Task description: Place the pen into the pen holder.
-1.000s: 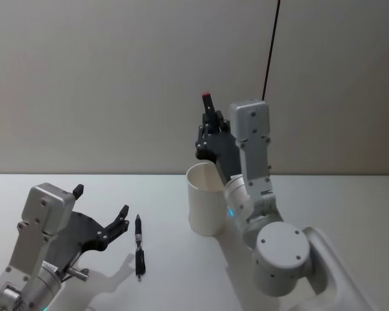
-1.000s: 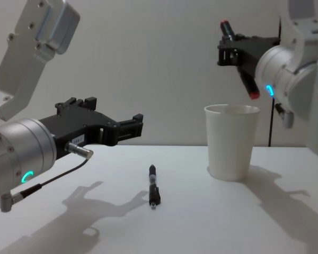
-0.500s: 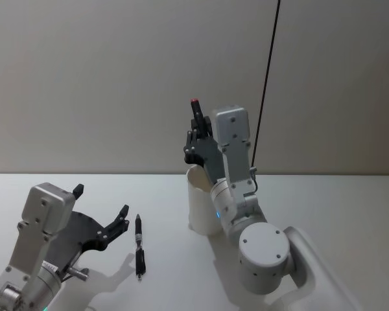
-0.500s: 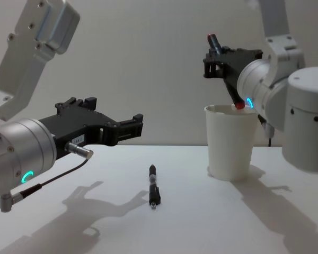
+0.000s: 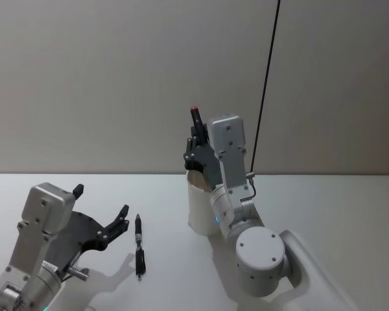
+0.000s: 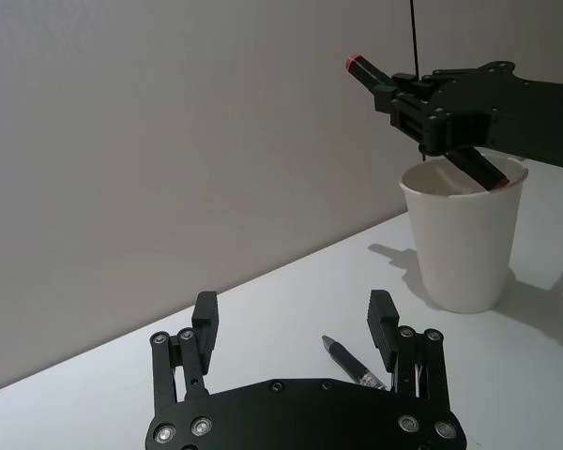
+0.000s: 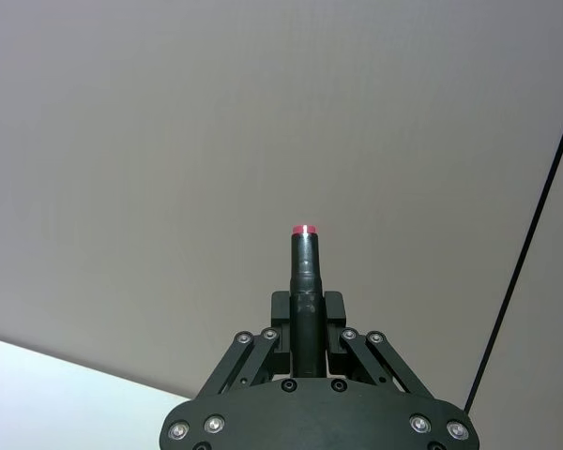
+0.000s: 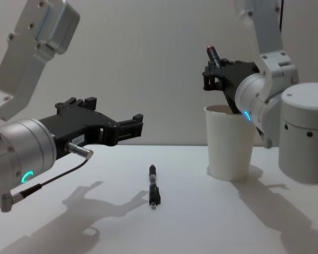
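- My right gripper [image 8: 221, 74]: jaws clamped on black red-tipped pen [image 6: 370, 75], lower end inside white paper cup [image 8: 229, 145].
- My left gripper [image 6: 293, 314]: jaws apart, near left, beside loose black pen [image 5: 139, 246].

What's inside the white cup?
The lower end of a red-capped pen, held by the right end effector, dips inside the cup. The cup's bottom is hidden by its wall.

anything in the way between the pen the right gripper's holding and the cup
Nothing visible. The right gripper holds the pen tilted over the white cup, its lower end already inside the open mouth.
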